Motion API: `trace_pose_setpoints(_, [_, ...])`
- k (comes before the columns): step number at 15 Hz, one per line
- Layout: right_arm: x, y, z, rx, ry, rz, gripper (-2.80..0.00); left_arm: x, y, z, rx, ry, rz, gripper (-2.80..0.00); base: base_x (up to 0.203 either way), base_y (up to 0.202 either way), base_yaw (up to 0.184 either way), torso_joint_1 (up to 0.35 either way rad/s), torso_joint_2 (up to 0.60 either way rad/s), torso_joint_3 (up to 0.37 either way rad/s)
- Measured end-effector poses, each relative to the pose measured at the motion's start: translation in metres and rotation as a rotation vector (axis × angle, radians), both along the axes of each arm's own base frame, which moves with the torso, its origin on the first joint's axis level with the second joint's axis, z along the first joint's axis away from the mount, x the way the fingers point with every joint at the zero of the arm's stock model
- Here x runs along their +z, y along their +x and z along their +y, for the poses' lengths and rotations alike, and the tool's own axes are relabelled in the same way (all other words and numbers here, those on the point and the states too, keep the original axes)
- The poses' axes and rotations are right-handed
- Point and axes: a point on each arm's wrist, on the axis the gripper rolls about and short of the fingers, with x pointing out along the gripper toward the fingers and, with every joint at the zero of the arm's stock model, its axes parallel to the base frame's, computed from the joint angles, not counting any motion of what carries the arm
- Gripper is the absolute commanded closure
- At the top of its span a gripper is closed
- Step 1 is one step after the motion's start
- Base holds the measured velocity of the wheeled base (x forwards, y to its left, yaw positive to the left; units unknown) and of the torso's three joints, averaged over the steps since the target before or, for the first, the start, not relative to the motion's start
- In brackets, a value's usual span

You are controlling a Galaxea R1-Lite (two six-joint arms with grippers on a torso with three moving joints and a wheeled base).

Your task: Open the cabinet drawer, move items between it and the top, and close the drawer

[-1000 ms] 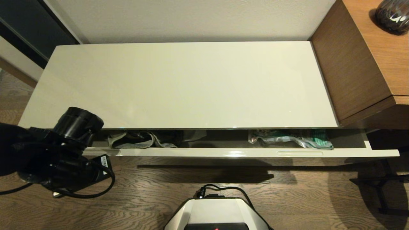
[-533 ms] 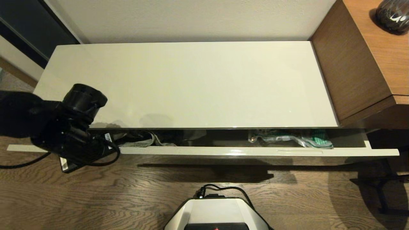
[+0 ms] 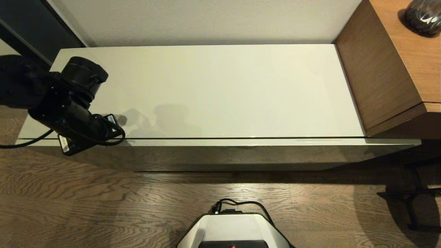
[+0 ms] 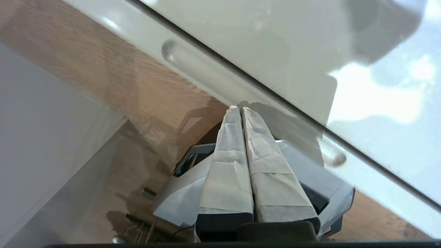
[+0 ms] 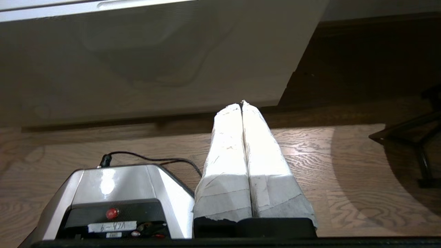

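Note:
The cabinet drawer (image 3: 241,151) is pushed in, its front flush under the top (image 3: 213,89), with only a thin dark seam between them. My left arm (image 3: 69,113) hangs over the cabinet's left front corner. In the left wrist view my left gripper (image 4: 238,109) is shut and empty, its tips touching the drawer's front edge (image 4: 206,74) beside a slim slot (image 4: 193,65). My right gripper (image 5: 242,102) is shut and empty, low over the floor before the drawer front (image 5: 155,69); the head view does not show it. The denim garment and the printed packet are hidden. Nothing lies on the top.
A brown wood-grain desk (image 3: 396,62) with a dark vase (image 3: 422,17) adjoins the cabinet on the right. Black stand legs (image 3: 410,203) sit on the floor at the right. My base (image 3: 234,230) is in front at the centre. A dark panel (image 3: 31,31) stands at the back left.
The drawer has slid from partly open to shut, hiding the garment and the printed packet. My left arm has moved back toward the cabinet with it.

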Motion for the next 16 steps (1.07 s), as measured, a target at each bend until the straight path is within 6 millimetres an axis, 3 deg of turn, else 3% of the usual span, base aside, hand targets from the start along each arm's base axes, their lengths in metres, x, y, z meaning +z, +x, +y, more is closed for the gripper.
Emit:
trace_pose_setpoints(2, [0.000,0.000,0.000,0.000,0.000,0.001,0.00,0.009,-0.017,-0.004,-0.025,-0.003,0.009,0.00,0.000,0.000,0.000,0.000,0.00,0.000])
trace_pose_setpoints(4, [0.000,0.000,0.000,0.000,0.000,0.001,0.00,0.026,-0.052,-0.008,-0.078,-0.001,-0.004,0.00,0.000,0.000,0.000,0.000,0.00,0.000])
trace_pose_setpoints(7, [0.000,0.000,0.000,0.000,0.000,0.001,0.00,0.053,-0.129,-0.005,-0.191,0.017,-0.049,0.00,0.000,0.000,0.000,0.000,0.00,0.000])
trace_pose_setpoints(9, [0.000,0.000,0.000,-0.001,0.000,0.001,0.00,0.061,-0.180,0.007,-0.255,0.040,-0.054,0.00,0.000,0.000,0.000,0.000,0.00,0.000])
trace_pose_setpoints(13, [0.000,0.000,0.000,-0.001,0.000,0.001,0.00,0.055,-0.277,0.040,-0.303,0.096,-0.041,0.00,0.000,0.000,0.000,0.000,0.00,0.000])
trace_pose_setpoints(16, [0.000,0.000,0.000,0.000,0.000,0.002,0.00,0.032,-0.344,0.057,-0.304,0.172,-0.033,0.00,0.000,0.000,0.000,0.000,0.00,0.000])
